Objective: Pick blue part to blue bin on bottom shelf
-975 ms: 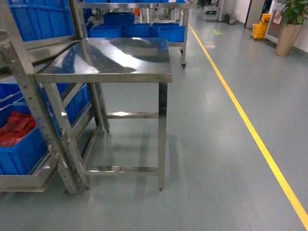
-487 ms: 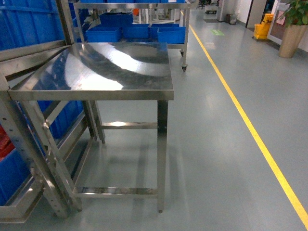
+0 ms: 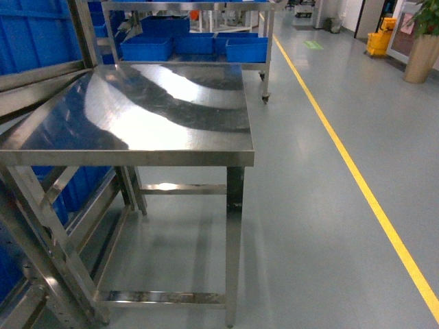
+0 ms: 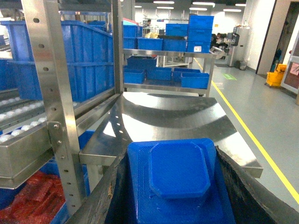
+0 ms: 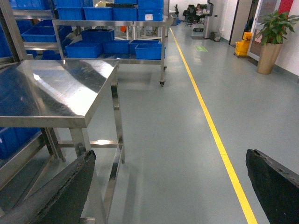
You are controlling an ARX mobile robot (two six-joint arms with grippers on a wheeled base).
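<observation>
Since a second ago the steel table [image 3: 137, 116] has grown larger and slid lower in the head view, and the bin of red parts that showed at the lower left of that view has dropped out of it; only the rack's perforated upright [image 3: 41, 274] and slivers of blue remain there.

The blue part [image 4: 180, 179] sits between the left gripper's [image 4: 175, 186] two dark fingers [image 4: 103, 205], which spread to either side of it low in the left wrist view. They appear closed against its sides, though the contact itself is hidden at the frame's bottom. The part is a flat plastic block with a raised eight-sided pad on top; its long axis runs straight away from the wrist camera, pointing toward the table top beyond it.

Left of the table in the left wrist view stands the rack, with white roller tracks [image 4: 18, 133] on a steel level and red parts [image 4: 35, 200] in a bin beneath. Large blue bins [image 4: 84, 60] sit above the rollers.

The left arm holds the part level, just short of the table's near edge and slightly above its surface. The right gripper [image 5: 173, 186] hangs to the right of the table over the grey floor, its dark fingers [image 5: 275, 182] spread wide with nothing between them. A yellow floor line [image 5: 210, 116] runs away past the table's right side.
</observation>
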